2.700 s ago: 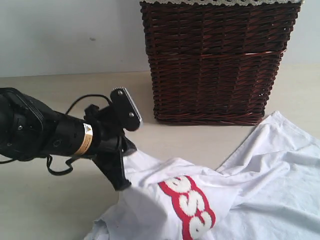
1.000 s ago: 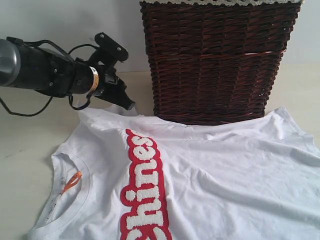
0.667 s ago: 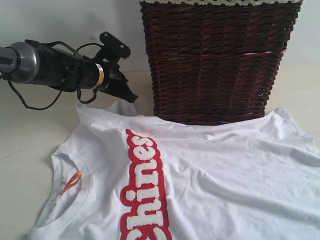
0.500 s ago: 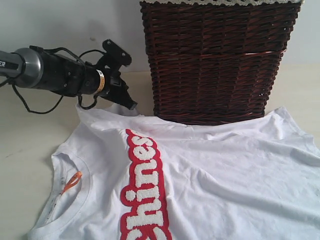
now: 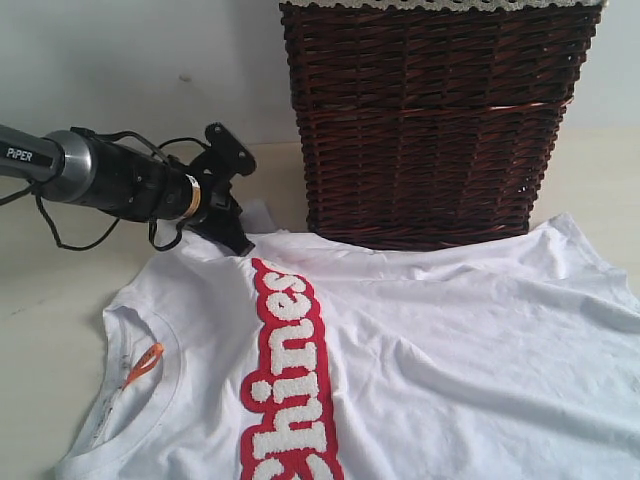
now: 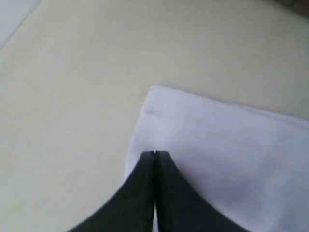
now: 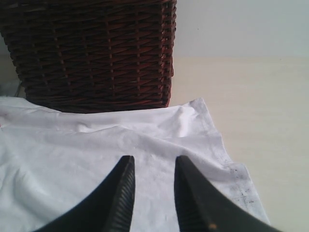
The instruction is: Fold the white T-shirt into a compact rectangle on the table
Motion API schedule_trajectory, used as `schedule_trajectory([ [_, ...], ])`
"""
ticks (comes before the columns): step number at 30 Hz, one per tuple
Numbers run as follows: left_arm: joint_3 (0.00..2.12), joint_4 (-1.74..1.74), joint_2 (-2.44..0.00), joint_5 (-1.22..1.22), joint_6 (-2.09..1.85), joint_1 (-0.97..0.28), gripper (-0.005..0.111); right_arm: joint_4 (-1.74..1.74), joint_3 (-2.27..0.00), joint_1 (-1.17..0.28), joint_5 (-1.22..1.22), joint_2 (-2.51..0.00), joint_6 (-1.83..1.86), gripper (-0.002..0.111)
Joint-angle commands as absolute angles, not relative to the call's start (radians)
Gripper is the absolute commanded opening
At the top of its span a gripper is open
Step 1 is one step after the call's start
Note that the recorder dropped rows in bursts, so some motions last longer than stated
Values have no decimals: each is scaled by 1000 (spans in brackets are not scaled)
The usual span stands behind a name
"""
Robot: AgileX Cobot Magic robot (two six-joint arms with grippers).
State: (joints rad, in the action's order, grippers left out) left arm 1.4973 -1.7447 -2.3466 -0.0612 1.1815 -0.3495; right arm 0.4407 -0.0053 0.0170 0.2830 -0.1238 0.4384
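- The white T-shirt point(image 5: 450, 340) is spread out on the counter point(image 5: 60, 290), front side up, just in front of the brown basket point(image 5: 430, 120).
- A red patch point(image 5: 290, 380) with fuzzy white letters is seen on the chest.
- A small orange tag point(image 5: 145, 362) is seen inside the neck hole.
- In the exterior view, the neck is turned to the left and the rest of the shirt is stretched out to the right.
- The left pincer point(image 5: 238, 240) is pressed together, with its two tips touching and no gap between them.
- It is set down at the edge of one sleeve, near the left corner of the basket.
- A bit of sleeve may be pinched between the tips, but this cannot be told for sure, because the wrist view is blurry.
- The right pincer point(image 7: 154, 162) is held apart, with a gap between its two black fingers.
- Only white cloth is seen through that gap, and nothing is gripped.
- It is placed over the shirt near a corner of the cloth, with the basket behind.
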Motion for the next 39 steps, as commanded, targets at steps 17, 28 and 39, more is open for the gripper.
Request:
schedule_trajectory([
  [17, 1520, -1601, -2359, 242, 1249, -348, 0, 443, 0, 17, 281, -117, 442, 30],
  [28, 1372, -1423, -2121, 191, 1121, -340, 0, 443, 0, 17, 281, -117, 442, 30],
  [39, 749, -1594, -1720, -317, 1103, -299, 0, 443, 0, 17, 281, -117, 442, 30],
])
